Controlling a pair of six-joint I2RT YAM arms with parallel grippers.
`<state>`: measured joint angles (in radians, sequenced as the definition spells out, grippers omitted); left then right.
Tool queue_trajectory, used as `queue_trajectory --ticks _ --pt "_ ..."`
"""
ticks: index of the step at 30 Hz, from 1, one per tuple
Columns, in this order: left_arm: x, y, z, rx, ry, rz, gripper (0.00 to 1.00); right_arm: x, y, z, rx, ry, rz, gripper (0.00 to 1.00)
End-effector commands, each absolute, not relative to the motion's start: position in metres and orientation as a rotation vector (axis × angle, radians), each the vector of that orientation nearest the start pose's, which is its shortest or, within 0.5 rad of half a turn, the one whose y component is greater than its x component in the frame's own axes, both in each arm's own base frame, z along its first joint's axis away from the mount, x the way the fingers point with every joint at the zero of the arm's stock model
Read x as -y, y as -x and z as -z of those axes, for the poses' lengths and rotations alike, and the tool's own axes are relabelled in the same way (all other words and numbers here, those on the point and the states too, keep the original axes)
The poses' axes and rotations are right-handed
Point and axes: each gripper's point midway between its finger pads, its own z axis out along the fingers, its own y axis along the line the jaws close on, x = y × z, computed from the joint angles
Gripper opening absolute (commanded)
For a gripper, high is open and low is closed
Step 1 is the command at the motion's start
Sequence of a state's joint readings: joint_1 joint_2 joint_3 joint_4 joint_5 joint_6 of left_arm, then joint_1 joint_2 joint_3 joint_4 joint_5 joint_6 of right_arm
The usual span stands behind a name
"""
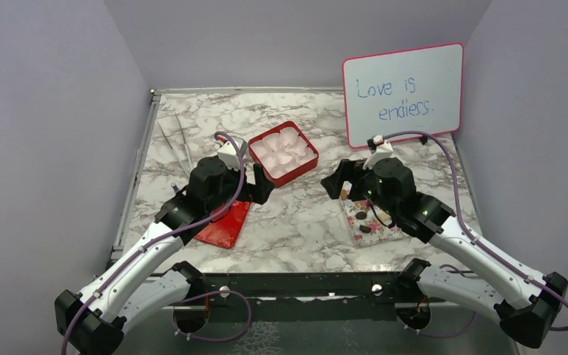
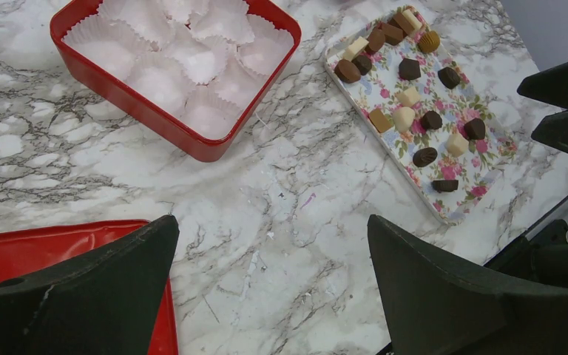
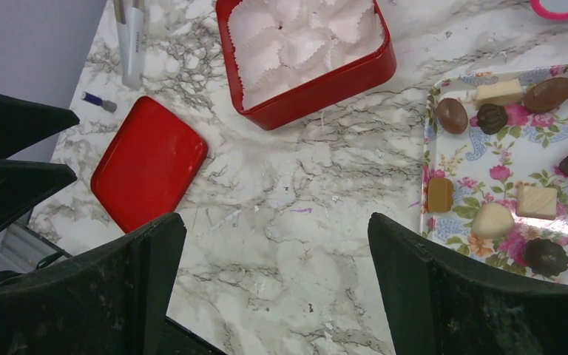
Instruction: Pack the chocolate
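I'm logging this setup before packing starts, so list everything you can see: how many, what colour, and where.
chocolates: about seventeen, dark brown, light brown and cream, all on the tray
tray: one, floral, right side of the table
box: one, red, open, far middle of the table
paper cups: about nine, white, filling the box, all empty
lid: one, red, lying flat on the near left
whiteboard: one, white with a pink frame, handwritten, standing at the far right
tweezers: one pair, pale grey, far left
cap: one, purple, beside the tweezers
table: one, marble-patterned
left gripper: black, open, above the lid's edge
right gripper: black, open, beside the tray
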<state>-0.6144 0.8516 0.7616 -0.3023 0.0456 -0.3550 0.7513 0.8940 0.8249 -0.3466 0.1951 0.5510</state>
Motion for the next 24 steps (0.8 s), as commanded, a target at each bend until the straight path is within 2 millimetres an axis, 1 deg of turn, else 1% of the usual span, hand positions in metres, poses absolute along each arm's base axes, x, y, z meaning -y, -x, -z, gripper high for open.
queue_trajectory --ticks 1,4,8,10,12,15,18,21,23,24 --pt "0.196 -0.239 -0.224 -1.978 -0.302 0.681 0.99 -0.208 -0.236 -0.229 -2.031 0.082 -0.677 1.0" --pt "0.195 -0.24 -0.224 -1.979 -0.297 0.674 0.99 -0.208 -0.236 -0.233 -2.017 0.079 -0.684 1.0" --pt "0.194 -0.241 -0.223 -1.982 -0.29 0.665 0.99 -0.207 -0.236 -0.233 -2.018 0.08 -0.682 1.0" --pt "0.192 -0.245 -0.224 -1.981 -0.269 0.649 0.99 -0.207 -0.235 -0.233 -2.018 0.082 -0.684 1.0" --pt "0.186 -0.251 -0.229 -1.972 -0.217 0.609 0.99 -0.208 -0.235 -0.234 -2.017 0.087 -0.69 1.0" --pt "0.169 -0.264 -0.239 -1.948 -0.133 0.499 0.99 -0.21 -0.233 -0.237 -2.009 0.1 -0.706 1.0" --pt "0.147 -0.281 -0.251 -1.924 -0.08 0.334 0.99 -0.211 -0.232 -0.239 -2.001 0.104 -0.721 1.0" --pt "0.132 -0.301 -0.262 -1.93 -0.084 0.192 0.99 -0.212 -0.23 -0.239 -1.994 0.106 -0.739 1.0" --pt "0.125 -0.318 -0.268 -1.951 -0.064 0.148 0.99 -0.213 -0.227 -0.238 -1.995 0.115 -0.748 1.0" --pt "0.123 -0.327 -0.267 -1.966 -0.064 0.136 0.99 -0.212 -0.227 -0.236 -1.996 0.119 -0.748 1.0"
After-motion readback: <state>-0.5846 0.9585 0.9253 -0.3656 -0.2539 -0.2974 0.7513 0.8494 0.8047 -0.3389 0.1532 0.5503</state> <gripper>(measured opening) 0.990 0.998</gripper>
